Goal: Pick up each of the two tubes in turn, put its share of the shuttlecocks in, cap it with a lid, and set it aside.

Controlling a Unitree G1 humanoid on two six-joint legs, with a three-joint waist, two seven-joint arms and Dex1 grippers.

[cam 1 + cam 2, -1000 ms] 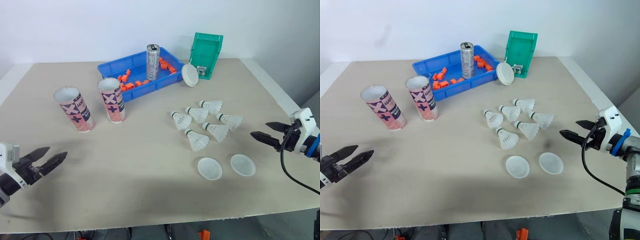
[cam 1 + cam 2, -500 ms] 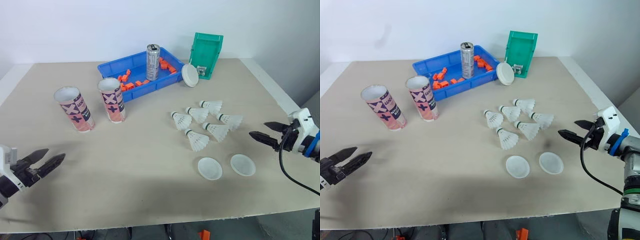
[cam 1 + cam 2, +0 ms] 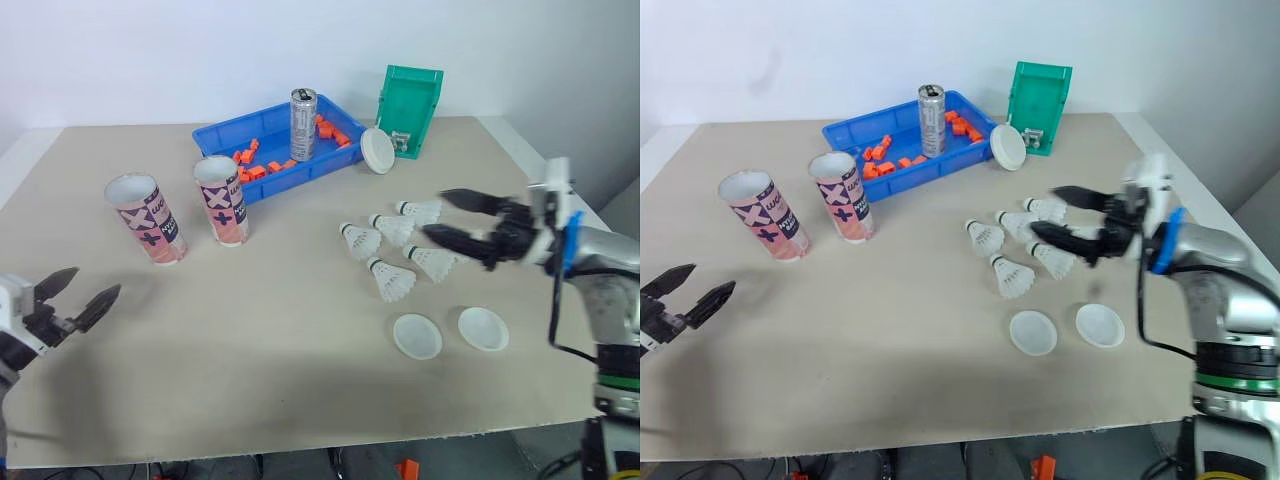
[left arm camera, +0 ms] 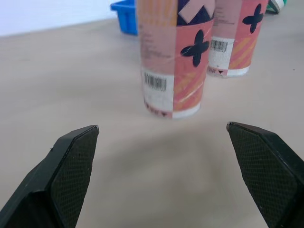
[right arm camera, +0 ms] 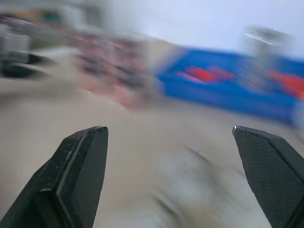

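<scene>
Beige desk [image 3: 280, 330] against a white wall, with both tubes standing upright and open-topped toward the left: the left tube [image 3: 146, 220] and, just beside it, the right tube [image 3: 221, 200]. Behind them sit a blue tray [image 3: 215, 138] of orange bits, a can [image 3: 304, 110] and a green bin [image 3: 413, 95]. Six shuttlecocks [image 3: 395, 229] lie in a loose cluster right of centre, and two white lids [image 3: 418, 337] rest flat on the desk nearer the front edge.

The big change is on the right. A second ago the right gripper [image 3: 434, 213] hung out by the desk's right edge with its fingers spread wide; it has now swung inward and hovers over the far side of the shuttlecock cluster, fingers still spread wide and holding nothing. The left gripper [image 3: 96, 281] has drawn back a little toward the near left corner and is still wide open, also empty. Its wrist camera looks straight at the left tube, which stands between the two fingers but well ahead of them.

Nothing on the desk has moved, so no tube is lifted, filled or capped. My reading is that the opening step has only just begun: the right arm is swinging in over the shuttlecocks, while the left faces the nearer tube and must close the gap before it can lift it.
</scene>
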